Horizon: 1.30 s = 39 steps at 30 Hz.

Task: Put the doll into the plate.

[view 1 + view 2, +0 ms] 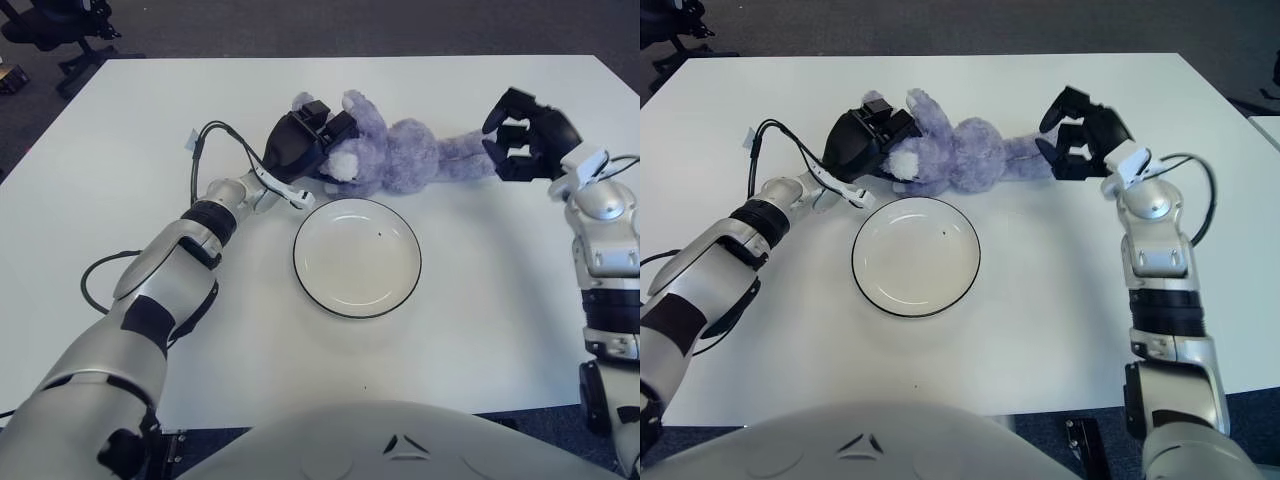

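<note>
My left hand closes on the head of the doll, which lies on the white table just behind the plate and outside it. My right hand is raised above the table just past the doll's leg end with fingers curled, holding nothing. The doll's long axis runs left to right between my two hands, parallel to the plate's far rim. The plate sits toward me from the doll, so the coming move looks like a short carry toward me. The doll is lavender plush, soft and floppy, lying on its side.
</note>
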Available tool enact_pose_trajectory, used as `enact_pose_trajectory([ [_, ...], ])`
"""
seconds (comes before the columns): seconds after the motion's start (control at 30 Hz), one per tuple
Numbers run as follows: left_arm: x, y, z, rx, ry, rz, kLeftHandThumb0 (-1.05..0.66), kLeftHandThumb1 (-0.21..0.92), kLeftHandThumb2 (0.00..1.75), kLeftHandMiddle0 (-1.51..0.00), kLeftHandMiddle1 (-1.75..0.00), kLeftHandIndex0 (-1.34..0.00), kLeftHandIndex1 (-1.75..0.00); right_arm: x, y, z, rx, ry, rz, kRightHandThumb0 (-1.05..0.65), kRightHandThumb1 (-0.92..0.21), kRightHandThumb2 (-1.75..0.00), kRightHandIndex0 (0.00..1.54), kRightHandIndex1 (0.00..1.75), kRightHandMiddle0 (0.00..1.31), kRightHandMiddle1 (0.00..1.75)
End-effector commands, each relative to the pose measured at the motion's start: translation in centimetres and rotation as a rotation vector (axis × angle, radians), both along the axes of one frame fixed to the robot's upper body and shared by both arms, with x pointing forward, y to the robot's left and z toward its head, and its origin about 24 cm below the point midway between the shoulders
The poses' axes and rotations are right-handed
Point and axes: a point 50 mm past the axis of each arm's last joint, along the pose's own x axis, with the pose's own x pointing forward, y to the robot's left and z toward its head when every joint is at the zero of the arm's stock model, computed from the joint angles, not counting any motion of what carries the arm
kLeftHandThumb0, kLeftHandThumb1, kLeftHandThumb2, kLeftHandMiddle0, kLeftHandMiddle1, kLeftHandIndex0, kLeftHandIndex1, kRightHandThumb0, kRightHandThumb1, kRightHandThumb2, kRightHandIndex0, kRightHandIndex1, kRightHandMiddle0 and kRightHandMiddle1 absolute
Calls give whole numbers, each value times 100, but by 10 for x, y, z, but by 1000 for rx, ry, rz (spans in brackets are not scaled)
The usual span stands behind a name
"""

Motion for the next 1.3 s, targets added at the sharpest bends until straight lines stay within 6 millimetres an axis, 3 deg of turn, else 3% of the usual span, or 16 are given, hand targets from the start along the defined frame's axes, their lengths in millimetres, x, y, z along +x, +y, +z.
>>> enact_pose_trajectory([
  [0.0,3,-2,7,14,-34,-3,-9,92,4,-96,-175,-63,-175,6,1,11,-53,-25,11,-39,-69,-67,82,175,51,154],
  [0.13,3,-4,6,16,-38,-1,-10,92,4,-96,-175,-62,-174,10,2,20,-113,-1,27,-38,-85,-32,68,175,56,140],
  [0.2,3,-5,6,17,-41,0,-10,92,4,-96,-175,-62,-174,12,3,26,-153,38,33,-37,-88,-25,61,175,56,138],
  [0.57,3,-9,6,22,-52,1,-10,92,3,-96,-175,-62,-173,28,9,44,-272,136,67,-37,-92,-18,43,175,55,137],
  [0.67,3,-9,6,22,-52,0,-10,92,3,-96,-175,-62,-173,31,11,47,-368,154,78,-37,-92,-18,36,160,55,137],
  [0.77,3,-10,6,22,-51,-1,-9,92,3,-96,-175,-62,-173,32,11,48,-419,158,76,-41,-85,-8,39,130,40,103],
  [0.93,3,-10,6,22,-51,-4,-9,92,3,-96,-175,-62,-174,34,21,54,-526,170,83,-47,-83,-2,46,94,39,62],
  [1.0,3,-11,6,22,-51,-4,-9,92,3,-96,-175,-61,-174,36,24,56,-540,180,88,-49,-82,-1,48,85,41,51],
  [1.27,2,-13,6,21,-53,-6,-9,92,2,-95,-175,-61,-175,48,38,61,-593,290,165,-51,-81,0,53,69,44,38],
])
